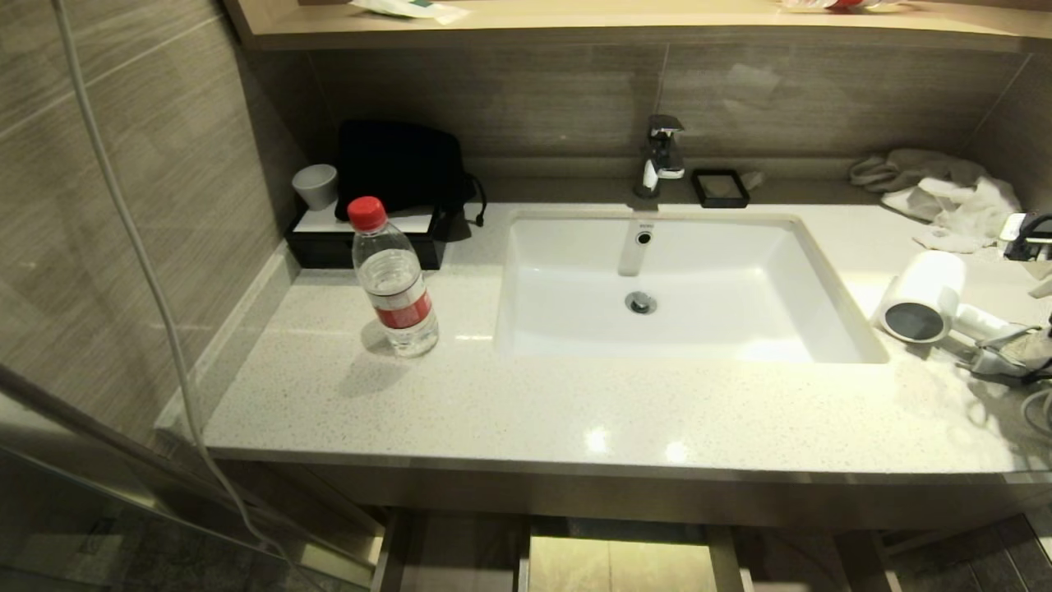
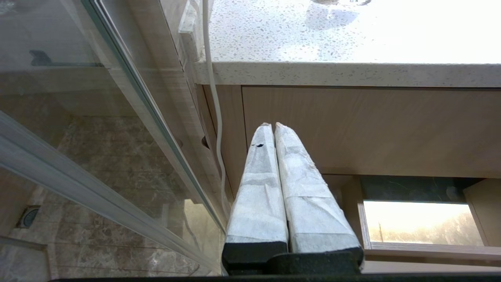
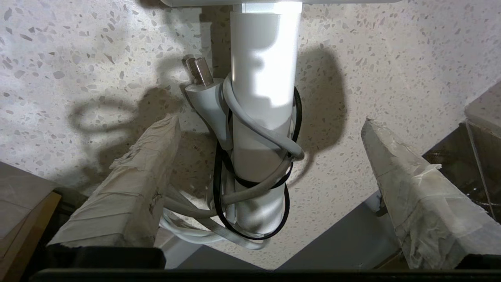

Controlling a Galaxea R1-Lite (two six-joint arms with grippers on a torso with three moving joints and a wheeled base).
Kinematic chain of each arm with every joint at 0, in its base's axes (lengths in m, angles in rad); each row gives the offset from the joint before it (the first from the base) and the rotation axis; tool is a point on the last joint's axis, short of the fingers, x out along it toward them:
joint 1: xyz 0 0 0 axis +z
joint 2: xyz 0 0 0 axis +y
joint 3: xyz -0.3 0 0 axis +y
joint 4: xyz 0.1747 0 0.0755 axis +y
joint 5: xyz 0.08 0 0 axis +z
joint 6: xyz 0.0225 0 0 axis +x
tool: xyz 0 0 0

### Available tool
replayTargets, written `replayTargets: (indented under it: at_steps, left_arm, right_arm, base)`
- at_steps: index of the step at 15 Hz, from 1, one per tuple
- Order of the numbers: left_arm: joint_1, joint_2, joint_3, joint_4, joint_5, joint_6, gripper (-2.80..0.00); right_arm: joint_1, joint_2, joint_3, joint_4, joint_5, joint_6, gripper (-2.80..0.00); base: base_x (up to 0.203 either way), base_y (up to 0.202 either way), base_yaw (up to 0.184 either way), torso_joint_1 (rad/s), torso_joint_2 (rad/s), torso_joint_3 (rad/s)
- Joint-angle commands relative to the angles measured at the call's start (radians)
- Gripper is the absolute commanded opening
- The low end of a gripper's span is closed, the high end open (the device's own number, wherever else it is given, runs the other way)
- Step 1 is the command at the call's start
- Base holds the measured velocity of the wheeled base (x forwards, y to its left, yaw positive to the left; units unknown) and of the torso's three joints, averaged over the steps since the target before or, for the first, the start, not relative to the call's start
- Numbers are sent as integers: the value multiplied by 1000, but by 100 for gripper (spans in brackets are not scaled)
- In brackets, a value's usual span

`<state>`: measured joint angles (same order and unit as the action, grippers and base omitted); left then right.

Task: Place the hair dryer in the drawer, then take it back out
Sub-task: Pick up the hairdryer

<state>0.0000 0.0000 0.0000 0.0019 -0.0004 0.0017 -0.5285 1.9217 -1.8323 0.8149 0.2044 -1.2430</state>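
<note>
Head view: the hair dryer (image 1: 925,300) is seen lying on the counter (image 1: 526,411) just right of the sink (image 1: 682,288), barrel end facing the camera, handle pointing toward the right gripper (image 1: 1015,353) at the frame edge. In the right wrist view the gripper's jaws are spread wide to either side of the cord-wrapped handle (image 3: 260,129), nothing held. The left gripper (image 2: 274,129) is parked in front of the counter edge, jaws pressed together. The drawer (image 1: 616,559) is open below. The step is judged either a fresh release or a pre-grasp; a grasp calls for closing on the handle.
</note>
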Motion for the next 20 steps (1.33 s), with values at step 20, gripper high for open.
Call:
replayTargets:
  at_steps: [20]
  left_arm:
    - [0, 0, 0, 0, 0, 0, -280]
  right_arm:
    - [97, 143, -18, -166, -11, -4, 0]
  base:
    - [0, 0, 0, 0, 0, 0]
